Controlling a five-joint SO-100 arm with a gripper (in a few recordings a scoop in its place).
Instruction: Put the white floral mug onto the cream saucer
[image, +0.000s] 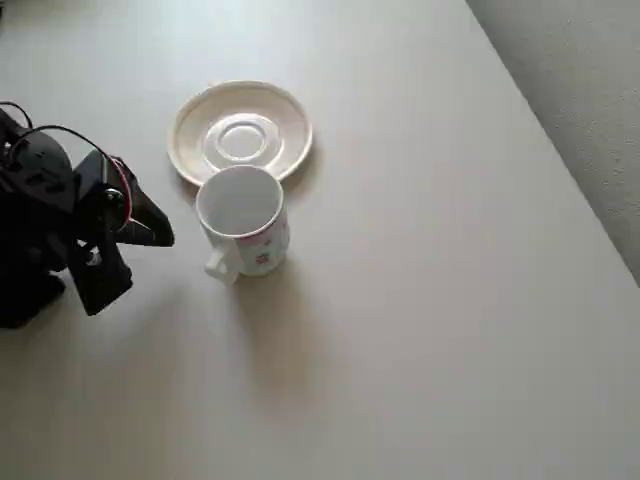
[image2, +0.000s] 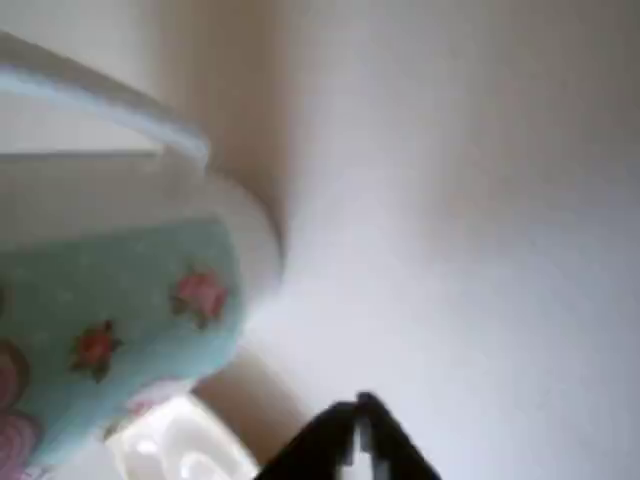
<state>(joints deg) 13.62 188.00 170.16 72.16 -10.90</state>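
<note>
Mug stands on the table, beside the saucer.
From overhead, the mug (image: 243, 218) (upright, handle toward bottom-left) touches the saucer (image: 240, 130) rim; the gripper (image: 135, 235) is left of it, fingers apart and empty.

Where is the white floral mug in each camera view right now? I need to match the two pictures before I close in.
Overhead view: the white floral mug stands upright at centre-left, just below the cream saucer, handle toward lower left, to the right of the gripper.
Wrist view: the mug is close and blurred at the left edge, flower prints showing.
Shared landmark: the saucer rim, next to the mug in both views.
</note>
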